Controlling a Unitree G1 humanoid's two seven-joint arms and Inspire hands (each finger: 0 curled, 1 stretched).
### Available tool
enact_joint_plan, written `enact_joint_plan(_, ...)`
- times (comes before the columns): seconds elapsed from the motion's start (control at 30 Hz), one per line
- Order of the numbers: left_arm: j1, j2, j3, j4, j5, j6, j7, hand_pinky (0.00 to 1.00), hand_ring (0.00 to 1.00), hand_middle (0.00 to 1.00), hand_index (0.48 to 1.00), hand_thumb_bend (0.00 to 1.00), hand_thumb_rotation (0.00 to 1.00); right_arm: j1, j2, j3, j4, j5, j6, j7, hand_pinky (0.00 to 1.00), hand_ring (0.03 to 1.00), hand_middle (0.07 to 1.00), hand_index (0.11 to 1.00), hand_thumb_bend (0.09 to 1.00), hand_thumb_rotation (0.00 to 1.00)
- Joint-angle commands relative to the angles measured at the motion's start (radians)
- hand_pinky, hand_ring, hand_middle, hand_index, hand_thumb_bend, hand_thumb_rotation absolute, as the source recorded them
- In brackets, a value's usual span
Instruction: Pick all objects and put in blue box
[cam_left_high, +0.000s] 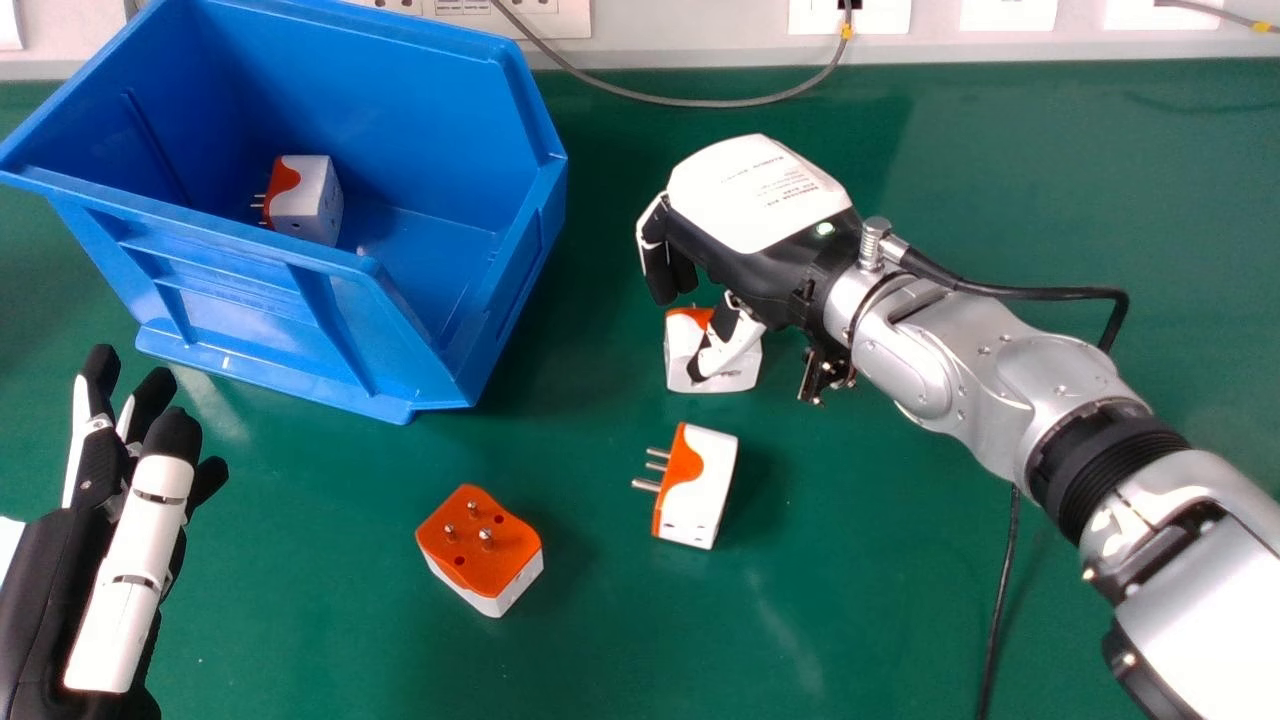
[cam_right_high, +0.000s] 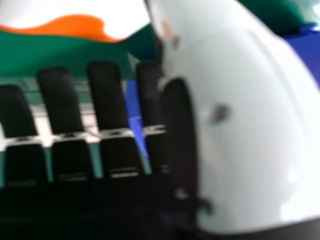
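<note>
The black-and-white left hand (cam_left_high: 130, 560) is empty, fingers nearly straight. The blue plastic box (cam_left_high: 330, 250) holds 1 white-and-orange blocky plastic adapter (cam_left_high: 310, 205). On the green table (cam_left_high: 320, 640) sit 3 more: the pins-up adapter (cam_left_high: 480, 545), the sideways adapter (cam_left_high: 705, 485), then the farthest adapter (cam_left_high: 735, 375), beneath the black-and-white right hand (cam_left_high: 770, 220), its fingers loosely curled, gripping nothing.

A strip of green table (cam_left_high: 590, 300) offers passage between the blue box (cam_left_high: 525, 260) and the right hand (cam_left_high: 770, 240), but the box's raised walls block a low sideways entry, while a pin-up adapter (cam_left_high: 480, 550) and a side-lying adapter (cam_left_high: 702, 490) flank a gap nearer the robot.
</note>
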Motion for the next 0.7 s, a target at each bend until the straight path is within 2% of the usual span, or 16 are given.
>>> enact_joint_plan(0.0, 0.006, 0.005, 0.005, -0.017, -0.001, -0.015, -0.001, 0.93, 1.00, 1.00, 1.000, 0.52, 0.83, -0.009, -0.019, -0.004, -0.011, -0.005, 0.003, -0.022, 0.36, 0.442, 0.511, 0.448, 0.497, 0.00)
enact_joint_plan(0.13, 0.004, 0.006, 0.007, -0.013, -0.003, -0.014, -0.001, 0.93, 1.00, 1.00, 1.000, 0.52, 0.83, -0.005, -0.021, -0.017, -0.024, 0.008, 0.035, -0.001, 0.35, 0.441, 0.515, 0.463, 0.496, 0.00)
enact_joint_plan(0.3, 0.002, 0.007, 0.006, -0.010, 0.002, -0.016, -0.002, 0.93, 1.00, 1.00, 1.000, 0.52, 0.84, 0.022, -0.014, -0.066, -0.071, 0.056, 0.101, 0.054, 0.35, 0.446, 0.523, 0.488, 0.495, 0.00)
enact_joint_plan(0.33, 0.000, 0.009, 0.006, -0.008, 0.004, -0.017, -0.002, 0.93, 1.00, 1.00, 1.000, 0.52, 0.84, 0.029, -0.013, -0.072, -0.080, 0.057, 0.114, 0.052, 0.37, 0.494, 0.562, 0.489, 0.491, 0.00)
enact_joint_plan(0.37, -0.001, 0.010, 0.006, -0.008, 0.006, -0.017, -0.002, 0.93, 1.00, 1.00, 1.000, 0.52, 0.84, 0.036, -0.013, -0.075, -0.088, 0.058, 0.127, 0.051, 0.37, 0.494, 0.562, 0.489, 0.491, 0.00)
enact_joint_plan(0.4, -0.001, 0.010, 0.006, -0.009, 0.007, -0.017, -0.002, 0.93, 1.00, 1.00, 1.000, 0.53, 0.84, 0.040, -0.014, -0.075, -0.095, 0.058, 0.136, 0.050, 0.43, 0.560, 0.616, 0.549, 0.548, 0.00)
enact_joint_plan(0.43, -0.002, 0.011, 0.006, -0.010, 0.009, -0.016, -0.001, 0.93, 1.00, 1.00, 1.000, 0.53, 0.84, 0.044, -0.015, -0.074, -0.101, 0.055, 0.147, 0.048, 0.43, 0.560, 0.616, 0.549, 0.548, 0.00)
enact_joint_plan(0.47, -0.005, 0.012, 0.006, -0.009, 0.010, -0.013, 0.001, 0.93, 1.00, 1.00, 1.000, 0.53, 0.84, 0.046, -0.017, -0.071, -0.108, 0.047, 0.161, 0.045, 0.50, 0.624, 0.673, 0.612, 0.603, 0.01)
enact_joint_plan(0.5, -0.007, 0.013, 0.006, -0.008, 0.011, -0.011, 0.001, 0.93, 1.00, 1.00, 1.000, 0.53, 0.84, 0.046, -0.020, -0.066, -0.113, 0.038, 0.174, 0.042, 0.50, 0.624, 0.673, 0.612, 0.603, 0.01)
enact_joint_plan(0.57, -0.008, 0.013, 0.008, -0.004, 0.010, -0.011, 0.000, 0.94, 1.00, 1.00, 1.000, 0.53, 0.84, 0.045, -0.024, -0.060, -0.121, 0.025, 0.195, 0.038, 0.63, 0.744, 0.784, 0.733, 0.698, 0.05)
enact_joint_plan(0.67, -0.013, 0.013, 0.008, -0.003, 0.009, -0.008, 0.001, 0.94, 1.00, 1.00, 1.000, 0.53, 0.84, 0.037, -0.023, -0.052, -0.115, 0.003, 0.227, 0.033, 0.75, 0.863, 0.890, 0.855, 0.798, 0.13)
